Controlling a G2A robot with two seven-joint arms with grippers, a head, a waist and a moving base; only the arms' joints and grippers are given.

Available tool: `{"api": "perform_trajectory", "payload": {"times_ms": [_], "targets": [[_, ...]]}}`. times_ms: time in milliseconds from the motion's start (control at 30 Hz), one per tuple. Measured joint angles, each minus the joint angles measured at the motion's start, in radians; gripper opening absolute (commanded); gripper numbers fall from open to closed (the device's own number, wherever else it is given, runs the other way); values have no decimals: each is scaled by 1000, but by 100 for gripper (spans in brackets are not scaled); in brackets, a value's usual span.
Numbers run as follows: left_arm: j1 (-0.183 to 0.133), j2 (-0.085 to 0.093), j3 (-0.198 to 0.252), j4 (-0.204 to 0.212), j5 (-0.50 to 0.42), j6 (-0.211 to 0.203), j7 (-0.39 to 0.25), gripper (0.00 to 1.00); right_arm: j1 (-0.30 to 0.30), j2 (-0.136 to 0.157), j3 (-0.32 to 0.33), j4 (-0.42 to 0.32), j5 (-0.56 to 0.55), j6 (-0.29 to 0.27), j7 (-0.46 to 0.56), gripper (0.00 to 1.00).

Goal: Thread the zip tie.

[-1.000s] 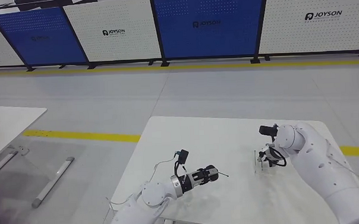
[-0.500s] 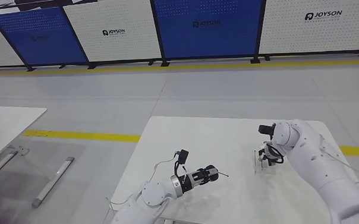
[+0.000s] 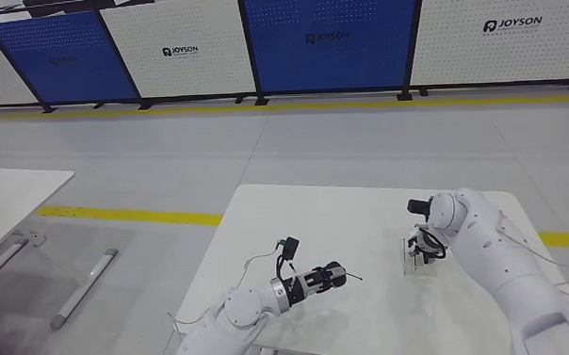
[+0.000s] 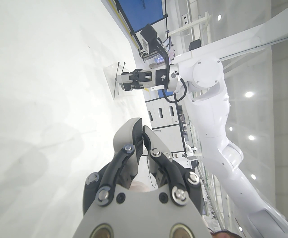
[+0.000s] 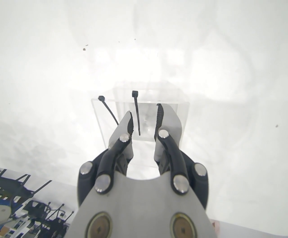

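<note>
Pointing head away from right claw (image 5: 144, 109), zip tie (image 5: 136, 113)

White table (image 3: 361, 208) stands on grey floor. L arm comes from near-left edge, low over table. Left gripper (image 3: 337, 274) points twd R side, thin dark strip (image 3: 355, 277) sticks out from its tip. R arm comes from near-right corner. Right gripper (image 3: 419, 249) is at small clear stand (image 3: 406, 265); touching or just beside, cannot tell. Thin black zip ties lie across stand. Grippers well apart. Behind: yellow floor line (image 3: 126, 215), blue + white peg panels (image 3: 331, 34), 2nd white table (image 3: 21, 191) far on L.
</note>
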Motion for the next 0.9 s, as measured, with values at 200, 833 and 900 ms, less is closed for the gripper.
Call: {"api": "perform_trajectory", "payload": {"times_ms": [200,833,900], "targets": [[0,0,0,0,0,0,0,0,13,-21,-6,47,-1,-15,-5,23],[0,0,0,0,0,0,0,0,39,-66,-8,141,-10,-47,-17,0],[0,0,0,0,0,0,0,0,40,-69,-7,147,-11,-50,-18,0]]}}
